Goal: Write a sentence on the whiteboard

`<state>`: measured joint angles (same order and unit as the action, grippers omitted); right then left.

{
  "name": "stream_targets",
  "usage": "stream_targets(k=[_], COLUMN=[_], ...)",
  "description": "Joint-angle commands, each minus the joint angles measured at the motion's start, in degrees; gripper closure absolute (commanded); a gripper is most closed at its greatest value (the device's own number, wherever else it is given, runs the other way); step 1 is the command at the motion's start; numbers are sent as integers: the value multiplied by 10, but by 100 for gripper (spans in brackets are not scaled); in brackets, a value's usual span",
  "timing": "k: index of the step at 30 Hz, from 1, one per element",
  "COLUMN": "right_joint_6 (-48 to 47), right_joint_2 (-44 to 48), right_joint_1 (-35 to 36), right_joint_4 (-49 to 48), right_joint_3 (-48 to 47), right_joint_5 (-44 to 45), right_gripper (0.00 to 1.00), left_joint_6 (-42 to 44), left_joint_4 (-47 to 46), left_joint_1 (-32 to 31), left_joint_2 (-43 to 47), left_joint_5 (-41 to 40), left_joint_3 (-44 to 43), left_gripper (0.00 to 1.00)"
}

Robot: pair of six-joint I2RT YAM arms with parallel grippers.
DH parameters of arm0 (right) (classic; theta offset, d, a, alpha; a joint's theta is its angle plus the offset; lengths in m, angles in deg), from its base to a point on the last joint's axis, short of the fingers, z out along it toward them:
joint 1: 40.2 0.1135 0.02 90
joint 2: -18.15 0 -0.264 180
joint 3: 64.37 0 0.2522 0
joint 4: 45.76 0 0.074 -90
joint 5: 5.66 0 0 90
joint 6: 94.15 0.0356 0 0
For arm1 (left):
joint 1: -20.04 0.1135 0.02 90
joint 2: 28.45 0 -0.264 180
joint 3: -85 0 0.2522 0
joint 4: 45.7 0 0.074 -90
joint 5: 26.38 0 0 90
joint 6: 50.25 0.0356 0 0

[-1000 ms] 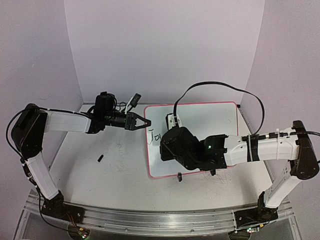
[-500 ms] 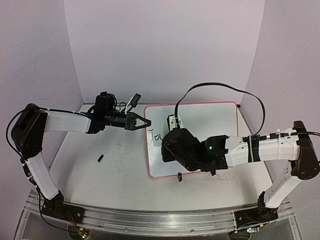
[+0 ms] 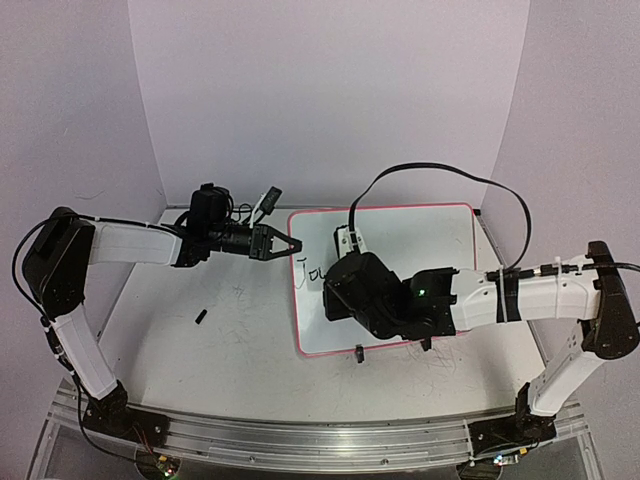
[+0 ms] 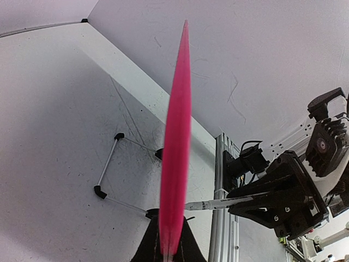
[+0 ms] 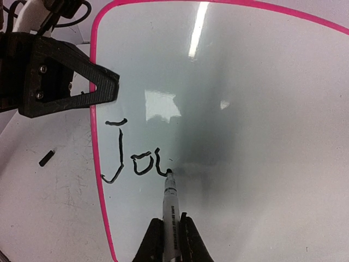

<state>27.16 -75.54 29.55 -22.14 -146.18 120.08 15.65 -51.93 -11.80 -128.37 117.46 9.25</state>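
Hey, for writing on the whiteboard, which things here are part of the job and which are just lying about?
Part of the job:
- whiteboard, with the first letters on it
- marker, held in the right pincer
- left pincer, clamped on the board's edge

Lying about:
- small black piece on the tabletop, left of the board
- scribbles on the tabletop

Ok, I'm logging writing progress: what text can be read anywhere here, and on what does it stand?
"Jo", then an unfinished third stroke at the tip of the marker: handwritten in black on the whiteboard.
Scribbles on the tabletop: no readable words.
No label, brand or number is legible elsewhere.
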Motion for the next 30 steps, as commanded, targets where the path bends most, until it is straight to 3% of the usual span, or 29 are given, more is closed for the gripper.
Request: stream_targets(k=[1, 30], right_joint_6=[-13, -31], right_joint_2=[6, 1], right_joint_1=[-20, -24], right_joint_4=[-13, -26], right_joint_3=[-21, -29], right_joint_5=[27, 20], right_gripper=[100, 100], left_joint_6=[-17, -17], left_joint_4=[11, 11], left_joint_1=[1, 1], left_joint_2=[8, 4], left_joint_5=[-5, -2], left_joint_3=[0, -1], left_gripper=[100, 100])
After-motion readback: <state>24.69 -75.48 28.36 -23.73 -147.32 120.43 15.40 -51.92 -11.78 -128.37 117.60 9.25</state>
